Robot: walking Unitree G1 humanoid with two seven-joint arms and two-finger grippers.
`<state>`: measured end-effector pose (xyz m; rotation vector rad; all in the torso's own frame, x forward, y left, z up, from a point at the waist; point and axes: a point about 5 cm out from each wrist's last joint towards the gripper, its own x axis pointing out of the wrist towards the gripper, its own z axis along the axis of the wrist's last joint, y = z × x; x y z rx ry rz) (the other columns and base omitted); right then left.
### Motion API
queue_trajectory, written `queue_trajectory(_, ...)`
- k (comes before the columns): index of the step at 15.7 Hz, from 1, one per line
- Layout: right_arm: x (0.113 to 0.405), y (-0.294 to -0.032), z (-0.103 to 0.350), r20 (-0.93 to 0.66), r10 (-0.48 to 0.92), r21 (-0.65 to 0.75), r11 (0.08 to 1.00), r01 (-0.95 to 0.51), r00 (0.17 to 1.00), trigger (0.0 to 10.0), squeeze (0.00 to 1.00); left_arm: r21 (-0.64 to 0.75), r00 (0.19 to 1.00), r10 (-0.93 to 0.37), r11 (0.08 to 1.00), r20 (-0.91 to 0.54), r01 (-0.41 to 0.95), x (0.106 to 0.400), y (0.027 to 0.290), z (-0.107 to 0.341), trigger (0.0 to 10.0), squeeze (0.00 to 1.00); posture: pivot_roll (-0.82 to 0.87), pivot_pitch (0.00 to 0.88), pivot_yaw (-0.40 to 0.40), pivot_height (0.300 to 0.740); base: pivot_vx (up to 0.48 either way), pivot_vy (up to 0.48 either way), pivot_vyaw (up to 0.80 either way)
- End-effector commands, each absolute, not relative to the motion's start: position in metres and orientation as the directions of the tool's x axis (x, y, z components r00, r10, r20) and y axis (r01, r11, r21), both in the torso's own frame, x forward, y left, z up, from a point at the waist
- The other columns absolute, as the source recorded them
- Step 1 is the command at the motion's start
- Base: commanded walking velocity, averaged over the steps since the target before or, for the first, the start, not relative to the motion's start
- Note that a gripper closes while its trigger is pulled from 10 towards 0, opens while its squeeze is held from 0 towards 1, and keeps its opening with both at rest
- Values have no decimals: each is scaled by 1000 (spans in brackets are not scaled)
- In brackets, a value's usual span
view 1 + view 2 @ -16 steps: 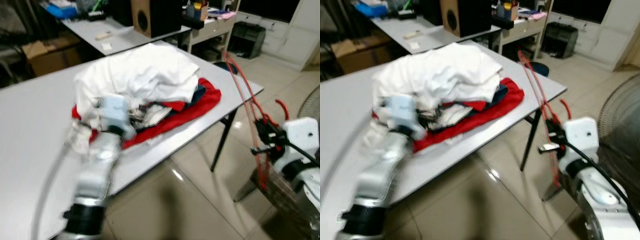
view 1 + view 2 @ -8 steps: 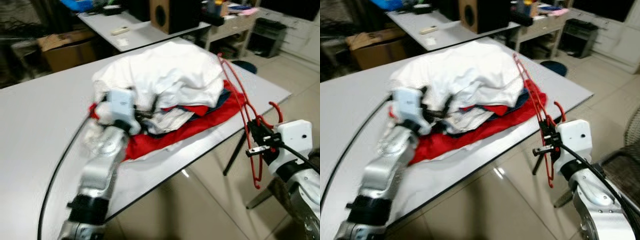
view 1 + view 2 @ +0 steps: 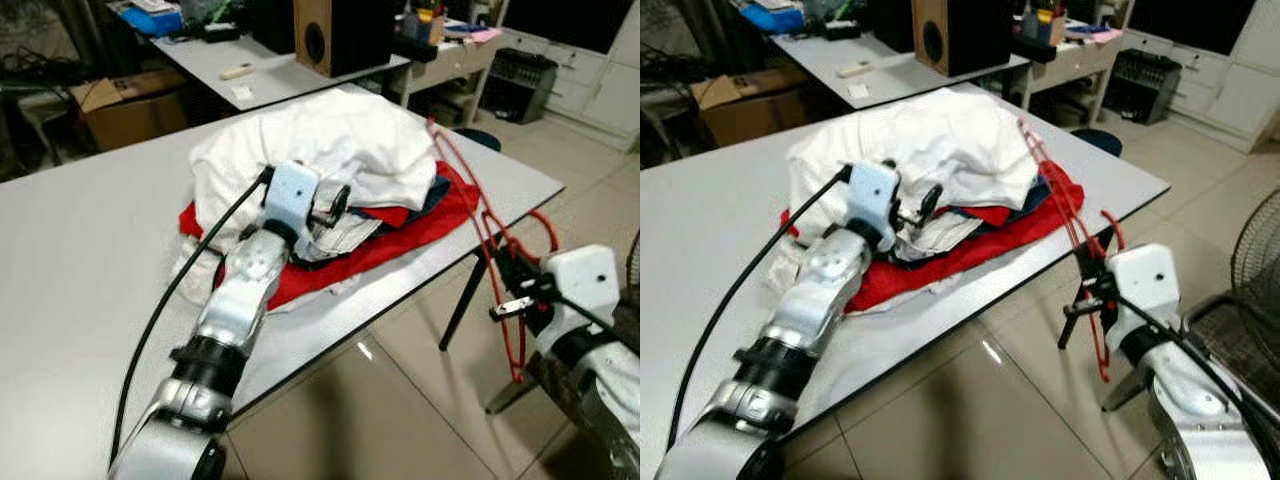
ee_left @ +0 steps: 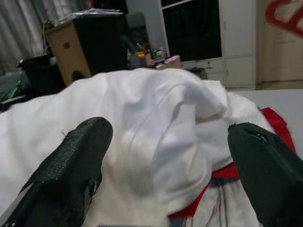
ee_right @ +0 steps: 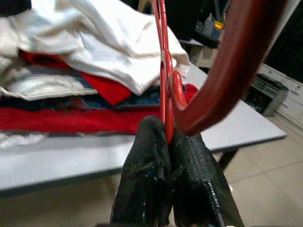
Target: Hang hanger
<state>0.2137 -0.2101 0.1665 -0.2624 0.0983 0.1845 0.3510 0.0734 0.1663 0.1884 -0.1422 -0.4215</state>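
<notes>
A red wire hanger (image 3: pixel 478 213) stands upright off the table's right edge, my right gripper (image 3: pixel 510 292) shut on its lower part. In the right wrist view both black fingers (image 5: pixel 156 156) pinch the hanger (image 5: pixel 163 75). A pile of clothes lies on the grey table (image 3: pixel 80 250): a white garment (image 3: pixel 340 145) on top, red cloth (image 3: pixel 420 225) beneath. My left gripper (image 3: pixel 332 203) is open at the near side of the pile. In the left wrist view its fingers (image 4: pixel 75 165) spread wide with the white garment (image 4: pixel 161 123) just ahead.
A second table (image 3: pixel 270 70) stands behind with a wooden speaker box (image 3: pixel 335 30). A cardboard box (image 3: pixel 130 100) sits on the floor at the back left. A fan grille (image 3: pixel 1255 250) is at the far right. Tiled floor (image 3: pixel 400 410) lies below the table's edge.
My left arm has moved only slightly, its gripper still at the pile's near side. The right gripper still holds the hanger. The camera has shifted.
</notes>
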Motion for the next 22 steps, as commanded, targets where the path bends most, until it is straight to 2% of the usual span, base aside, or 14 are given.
queue_trajectory(1,212,-211,168,-116,167,-284,939,-194,979,10000,0,210,907,-411,899,95,385,355,74,165,0,0,-232,0,48,740,0,0,0)
queue_trajectory(2,209,-213,165,-135,154,-301,935,-189,979,10000,0,215,909,-410,897,76,387,358,73,162,0,0,-240,0,55,740,0,0,0)
queue_trajectory(4,205,-214,165,-138,144,-299,937,-179,980,10000,0,242,946,-319,924,59,296,364,84,158,0,0,-248,0,59,740,0,0,0)
queue_trajectory(8,200,-214,162,-156,141,-311,932,-184,978,10000,0,297,958,-275,924,86,239,367,91,159,0,0,-250,0,64,740,0,0,0)
queue_trajectory(10,199,-214,162,-156,141,-314,931,-185,978,10000,0,278,959,-248,939,134,204,370,94,166,0,0,-250,0,64,740,0,0,0)
queue_trajectory(18,199,-212,161,-157,152,-315,929,-195,976,10000,0,379,950,-306,887,57,263,370,90,154,0,0,-243,0,62,740,0,0,0)
queue_trajectory(22,199,-211,162,-154,156,-317,927,-198,976,10000,0,395,959,-277,889,62,231,374,95,157,0,0,-243,0,62,740,0,0,0)
